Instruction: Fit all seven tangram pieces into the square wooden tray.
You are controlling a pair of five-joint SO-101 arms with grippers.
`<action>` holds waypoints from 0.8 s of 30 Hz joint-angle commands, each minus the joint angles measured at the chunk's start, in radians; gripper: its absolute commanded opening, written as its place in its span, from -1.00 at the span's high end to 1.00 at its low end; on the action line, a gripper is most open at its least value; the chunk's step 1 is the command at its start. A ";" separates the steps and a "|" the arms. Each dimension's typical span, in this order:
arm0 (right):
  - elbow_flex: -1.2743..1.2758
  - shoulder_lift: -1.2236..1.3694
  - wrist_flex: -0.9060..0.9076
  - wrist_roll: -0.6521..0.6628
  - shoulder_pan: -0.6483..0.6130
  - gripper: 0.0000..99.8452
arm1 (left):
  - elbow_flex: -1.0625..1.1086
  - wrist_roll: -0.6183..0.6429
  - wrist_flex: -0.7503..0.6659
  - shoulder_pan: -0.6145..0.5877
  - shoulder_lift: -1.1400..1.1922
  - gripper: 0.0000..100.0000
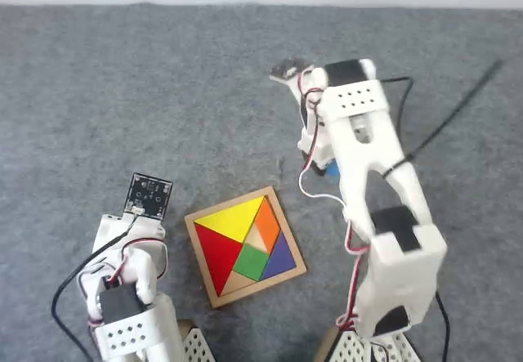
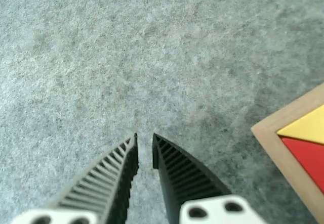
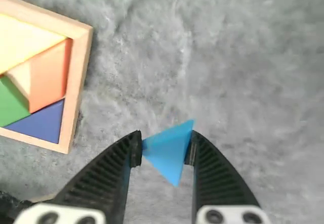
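Right gripper (image 3: 165, 139) clamps blue triangle (image 3: 168, 155) over worktop (image 3: 253, 57), near tray (image 3: 77, 82); left gripper (image 2: 145, 142) narrow, slit between fingers, beside tray corner; coloured pieces (image 1: 237, 219) seated inside.

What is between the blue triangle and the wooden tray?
Just bare grey mat. The right wrist view shows it between the blue triangle, pinched in the right tool, and the wooden tray.
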 commanded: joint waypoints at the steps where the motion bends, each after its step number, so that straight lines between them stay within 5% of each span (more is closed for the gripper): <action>1: -0.011 -0.191 0.039 -0.008 -0.018 0.85 | -0.013 -0.008 0.005 -0.006 -0.020 0.89; 11: -0.012 -0.616 0.038 -0.051 -0.053 0.84 | -0.013 -0.008 0.005 -0.006 -0.020 0.89; 19: -0.061 -0.839 0.038 -0.143 -0.189 0.84 | -0.013 -0.008 0.005 -0.006 -0.020 0.89; 24: 0.127 -0.808 0.031 -0.227 -0.358 0.85 | -0.013 -0.008 0.005 -0.006 -0.020 0.89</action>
